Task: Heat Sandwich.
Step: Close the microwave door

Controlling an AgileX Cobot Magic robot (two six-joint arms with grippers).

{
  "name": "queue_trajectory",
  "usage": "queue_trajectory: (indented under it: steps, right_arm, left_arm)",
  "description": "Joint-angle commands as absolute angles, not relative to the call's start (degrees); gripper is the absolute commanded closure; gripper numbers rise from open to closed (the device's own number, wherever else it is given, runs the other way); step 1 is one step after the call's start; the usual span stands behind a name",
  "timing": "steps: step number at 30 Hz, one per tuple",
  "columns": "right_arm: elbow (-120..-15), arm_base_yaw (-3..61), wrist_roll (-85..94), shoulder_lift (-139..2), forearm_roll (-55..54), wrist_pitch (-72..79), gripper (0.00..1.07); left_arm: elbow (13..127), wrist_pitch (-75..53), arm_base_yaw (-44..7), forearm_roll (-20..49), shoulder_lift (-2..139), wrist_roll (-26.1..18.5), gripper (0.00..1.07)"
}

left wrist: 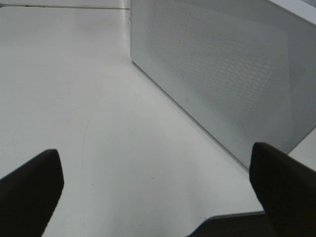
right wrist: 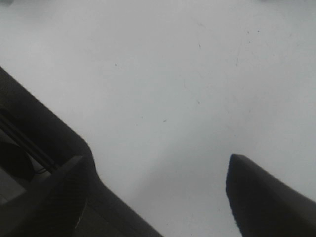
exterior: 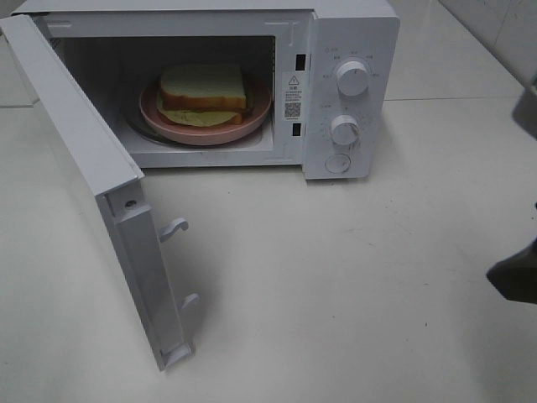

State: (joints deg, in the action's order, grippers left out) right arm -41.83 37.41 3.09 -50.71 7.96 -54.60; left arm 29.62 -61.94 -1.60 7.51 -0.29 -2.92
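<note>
The sandwich (exterior: 203, 91), white bread with an orange-brown crust and pale filling, lies on a round pink plate (exterior: 256, 115) inside the white microwave (exterior: 369, 50). Its door (exterior: 75, 126) stands swung wide open toward the front left. In the left wrist view my left gripper (left wrist: 153, 150) is open and empty, high over the table, with the door's perforated outer face (left wrist: 222, 74) just ahead of it. My right gripper (right wrist: 158, 158) is open over bare table, holding nothing. A dark part of the right arm (exterior: 513, 277) shows at the right edge of the exterior high view.
Two round knobs (exterior: 352, 78) (exterior: 345, 130) and a button sit on the microwave's right panel. Two latch hooks (exterior: 174, 227) stick out of the door's free edge. The white table (exterior: 336, 294) stretches in front of the microwave.
</note>
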Motion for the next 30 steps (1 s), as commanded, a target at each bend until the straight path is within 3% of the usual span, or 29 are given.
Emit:
queue_trajectory:
  steps: [1, 14, 21, 30]
  right_arm:
    - [-41.71, 37.36, 2.06, -46.29, 7.39, -59.53, 0.32]
    - [-41.71, 36.96, -2.98, -22.06, 6.65, -65.37, 0.32]
    - [-41.71, 24.58, -3.95, -11.80, 7.33, -65.72, 0.32]
    - [-39.13, 15.76, -3.95, -4.24, 7.28, -65.55, 0.32]
  left_arm:
    - [29.45, -61.19, -1.38, 7.22, -1.26, -2.92, 0.10]
    - [29.45, -61.19, -1.38, 7.22, -1.26, -2.92, 0.10]
    - [29.45, -61.19, -1.38, 7.22, -1.26, -2.92, 0.10]
    - [29.45, -61.19, -1.38, 7.22, -1.26, -2.92, 0.10]
